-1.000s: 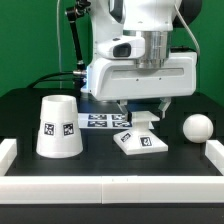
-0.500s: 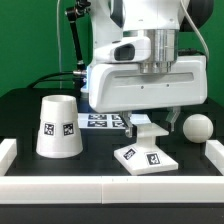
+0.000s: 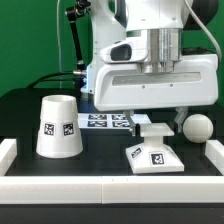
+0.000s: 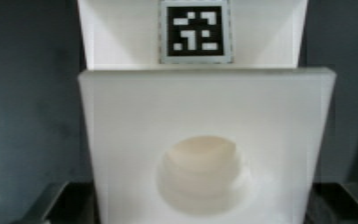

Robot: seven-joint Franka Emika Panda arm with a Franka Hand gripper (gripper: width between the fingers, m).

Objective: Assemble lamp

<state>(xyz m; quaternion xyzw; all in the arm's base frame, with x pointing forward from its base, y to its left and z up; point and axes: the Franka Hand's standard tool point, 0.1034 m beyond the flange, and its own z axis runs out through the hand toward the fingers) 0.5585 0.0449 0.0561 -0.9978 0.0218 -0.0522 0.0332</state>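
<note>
The black table filled the lower half of the exterior view, with the big white robot arm above its centre-right and the tapered white cup-like shade standing at the left. Low and right of centre sat the flat square white plastic lamp base, its square top clamped in the gripper. The small round white ball bulb lay near the right edge, apart from the base.

There is one lamp shade at the exterior view's left, one lamp base toward its lower right, one ball bulb at its right edge, and one marker board mid-frame.
</note>
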